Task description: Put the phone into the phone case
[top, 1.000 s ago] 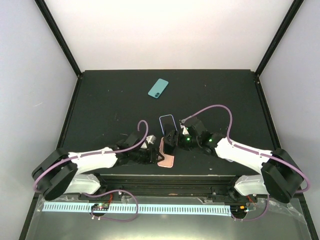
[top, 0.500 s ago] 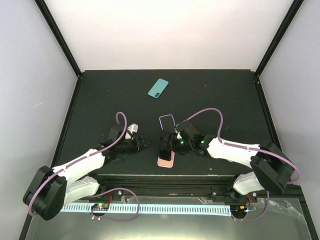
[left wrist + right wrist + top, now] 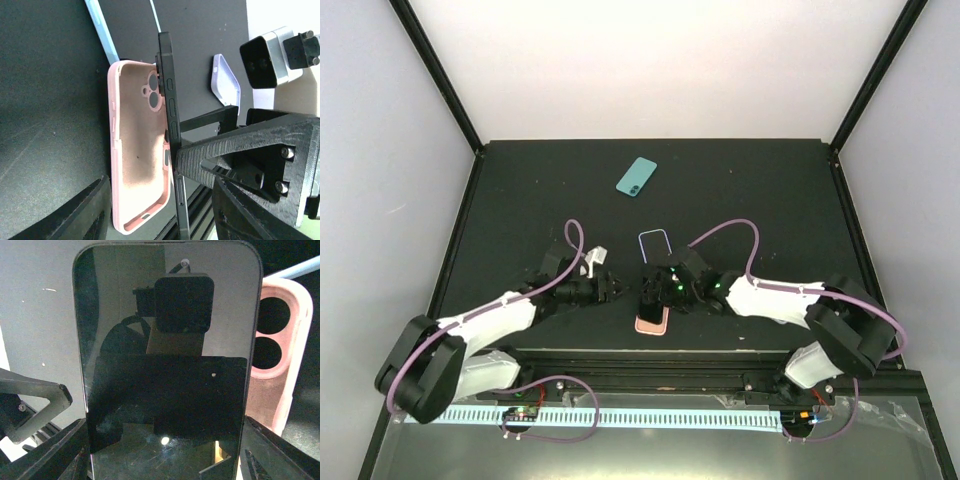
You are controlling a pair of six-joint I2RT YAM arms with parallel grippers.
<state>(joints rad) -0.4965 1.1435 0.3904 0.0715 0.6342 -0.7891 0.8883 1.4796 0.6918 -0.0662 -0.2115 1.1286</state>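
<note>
Top view first: a teal phone case is lying flat way out toward the far edge of the desk (image 3: 520, 200), back up, with nothing near it. The lavender phone case (image 3: 654, 243) sits around the middle of the desk, well apart from the teal one. Closer to the near edge there's a pink case (image 3: 653, 321). The right gripper (image 3: 653, 290) is parked right over that pink case's far end, between it and the lavender one. The left gripper (image 3: 616, 290) is just beside it on the left, pointing at it.

Left wrist cam: this gripper's two fingers are partly open with nothing between them. Ahead of them the pink case lies open side up, round camera holes showing. A dark phone (image 3: 170, 125) is held tilted in the air above that case, and the right gripper's ribbed fingers are pinched on it. The lavender case is visible past it, lying on the desk.

Right wrist cam: the dark phone's black screen fills nearly everything, held between the fingers at the bottom corners. The pink case pokes out on the right side behind it.
</note>
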